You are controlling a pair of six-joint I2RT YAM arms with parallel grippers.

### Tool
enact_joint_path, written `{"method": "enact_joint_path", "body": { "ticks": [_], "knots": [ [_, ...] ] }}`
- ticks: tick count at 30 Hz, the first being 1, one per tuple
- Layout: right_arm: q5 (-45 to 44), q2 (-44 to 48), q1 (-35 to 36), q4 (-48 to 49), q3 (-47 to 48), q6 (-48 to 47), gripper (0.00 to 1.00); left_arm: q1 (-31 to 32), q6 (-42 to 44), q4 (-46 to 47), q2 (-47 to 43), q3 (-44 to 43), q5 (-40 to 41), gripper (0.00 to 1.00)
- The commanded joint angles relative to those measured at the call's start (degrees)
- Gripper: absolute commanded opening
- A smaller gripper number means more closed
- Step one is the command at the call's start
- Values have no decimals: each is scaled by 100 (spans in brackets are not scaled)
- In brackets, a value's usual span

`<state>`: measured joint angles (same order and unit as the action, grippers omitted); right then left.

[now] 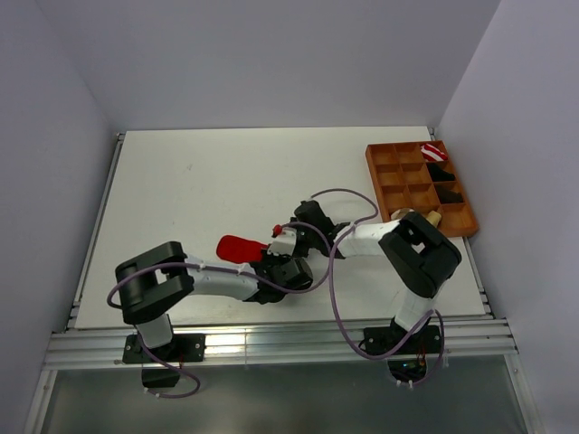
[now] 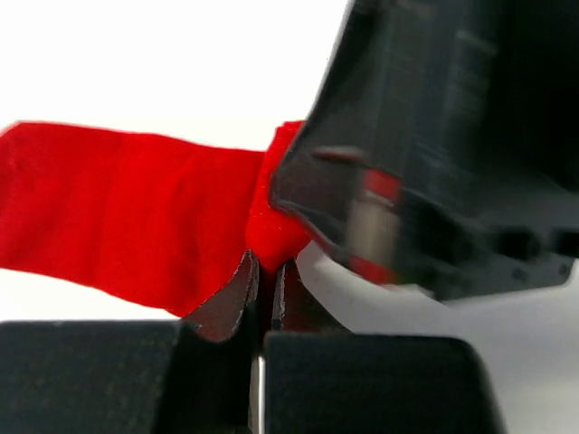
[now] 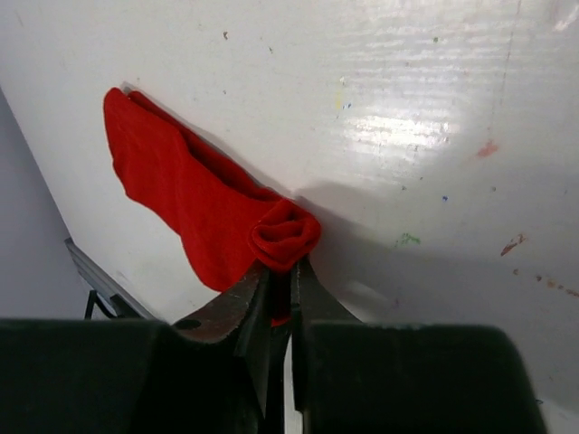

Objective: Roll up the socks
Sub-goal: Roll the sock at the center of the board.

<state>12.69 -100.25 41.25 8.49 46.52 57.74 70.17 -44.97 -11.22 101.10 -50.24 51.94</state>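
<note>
Pinching rolled end of red sock point(image 1: 237, 247) in left gripper point(image 2: 267, 268) and right gripper point(image 3: 280, 269), jaws almost together; lying flat leftward on table point(image 1: 199, 181).

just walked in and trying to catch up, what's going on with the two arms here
Both arms meet in the middle of the table over a red sock. One end of it is curled into a small roll. The right gripper pinches the sock at that end, and the left gripper is shut on the same end. The rest of the sock lies flat, so the rolling is barely begun. An orange tray at the far right holds a red-and-white roll.
</note>
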Motion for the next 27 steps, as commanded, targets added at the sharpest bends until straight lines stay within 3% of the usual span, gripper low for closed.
{"method": "enact_joint_path", "body": {
  "ticks": [1, 9, 12, 18, 27],
  "knots": [
    [-223, 356, 58, 503, -327, 36, 16, -222, -345, 199, -441, 514, -1237, 0],
    [-522, 971, 49, 1216, -785, -8, 54, -890, -688, 1069, -1592, 1524, -2732, 0],
    [-443, 928, 58, 1277, -820, -17, 62, -1285, -1004, 1657, -1927, 1963, -3391, 0],
    [-293, 788, 111, 1594, -970, 80, 64, -1778, -1513, 2343, -2191, 2571, -4217, 0],
    [-161, 410, 374, 1568, -812, 194, 64, -2042, -1804, 2880, -2296, 2967, -4588, 0]
  ]
}}
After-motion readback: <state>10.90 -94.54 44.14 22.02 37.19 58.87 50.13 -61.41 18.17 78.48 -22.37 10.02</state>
